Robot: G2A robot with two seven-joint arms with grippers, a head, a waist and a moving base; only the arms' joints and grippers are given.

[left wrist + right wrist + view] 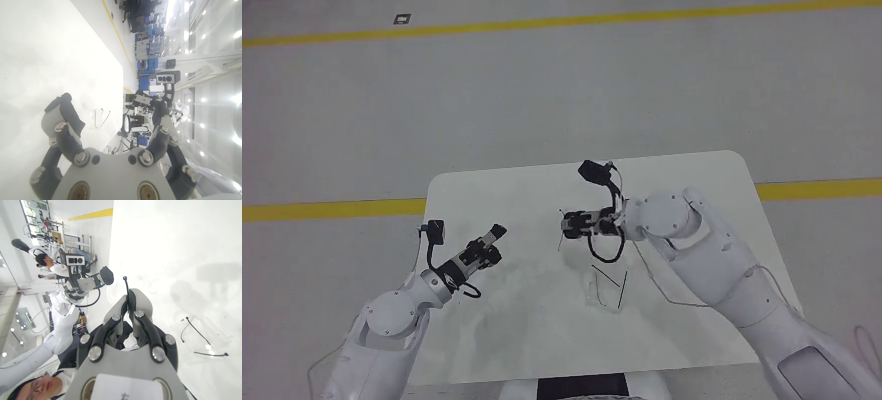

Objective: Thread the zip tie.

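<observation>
1. The right claw (129, 297) was clamped on one black zip tie (126, 285) and held it up off the bench (692, 180). The head end stuck out past the fingertips, with the strap pinched between the pads.
2. The tail end of that tie ran back behind the claw, so I couldn't see it.
3. The left claw (111, 103) was spread wide and empty. It hung over the bench, well apart from the right one and pointed toward it.
4. Some spare zip ties (197, 330) lay in a clear tray (217, 332) on the bench near the right arm, with neither claw touching them.
5. Step in hand, by my read: bring the left claw in to take the free tail so it can be fed into the head.
6. To do it well, the left claw should probably grip close to the tail's tip. A short stub wouldn't flop when aimed.
7. The right claw's hold looked fairly close under the head, which should keep the slot steady. The slot would need to face the incoming tip.
8. The strap looked thin and springy, so it would likely twist. The tip should go in flat to the slot and slowly.
9. Risks: the tip glancing off the head, or the tie slipping in the pads if it was pushed sideways.
</observation>
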